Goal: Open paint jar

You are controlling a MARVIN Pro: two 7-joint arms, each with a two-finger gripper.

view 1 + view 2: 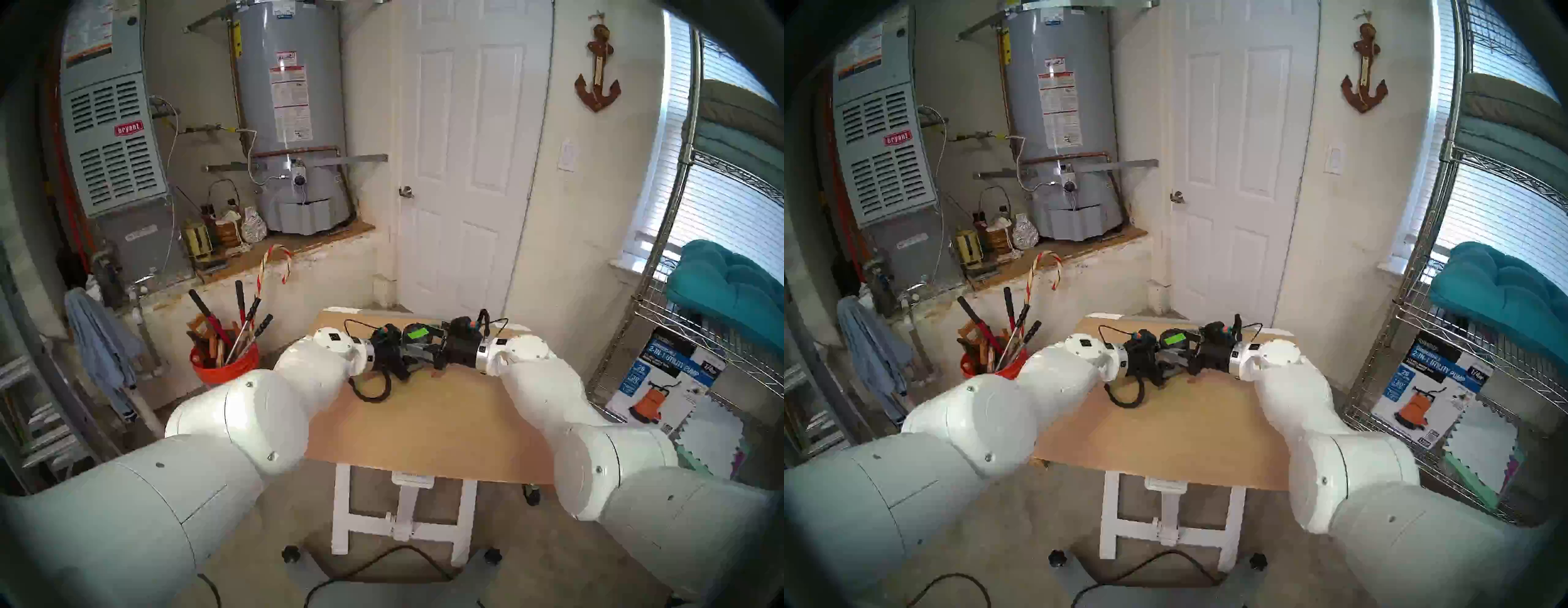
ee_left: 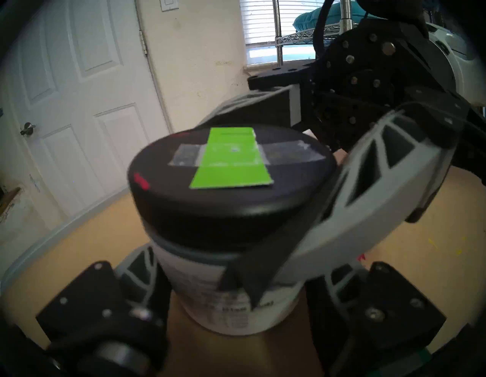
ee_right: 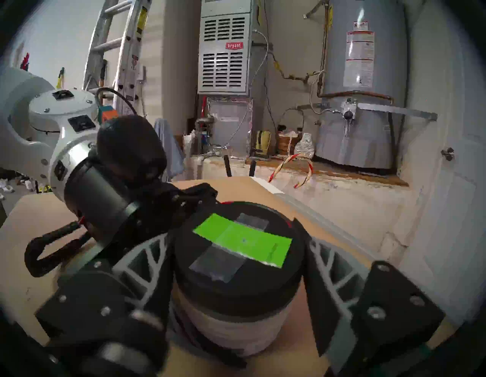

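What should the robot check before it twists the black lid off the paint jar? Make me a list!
1. Paint jar standing upright on the table: ok.
2. Left gripper shut on the jar's white body, to hold it still: ok.
3. Right gripper has a finger on each side of the black lid: ok.
4. Right fingers squeezing the lid tight: cannot tell, they look blurry.
5. Lid still fully on: ok, no gap shows.
6. Green strip taped flat on top, out of the fingers' way: ok.
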